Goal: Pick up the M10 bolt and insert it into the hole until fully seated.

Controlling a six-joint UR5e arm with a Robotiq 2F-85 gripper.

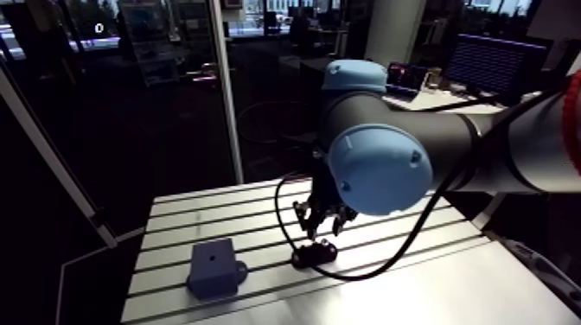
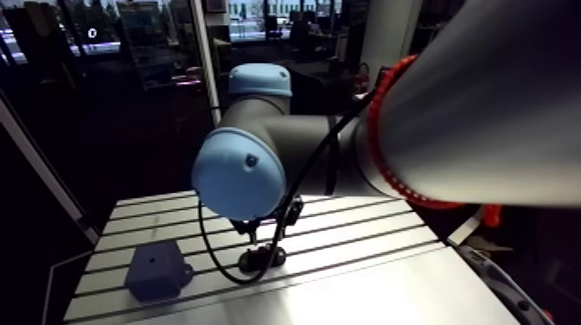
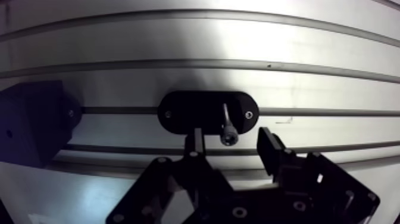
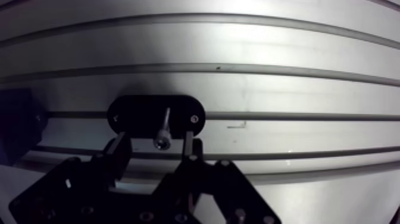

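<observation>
None of the steps looks done: the M10 bolt [image 3: 226,124] stands upright in its black holder [image 3: 189,113] on the table [image 3: 309,53], inside the pincer [image 3: 231,140], which stands apart and clear of it; the holed block [image 1: 212,264] waits nearby

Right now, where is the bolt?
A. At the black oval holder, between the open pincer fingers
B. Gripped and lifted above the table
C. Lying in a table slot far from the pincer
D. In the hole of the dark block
A: in the wrist view the bolt sits at the black oval holder, with a gap to each finger of the open pincer; the dark block stands apart beside it.
</observation>
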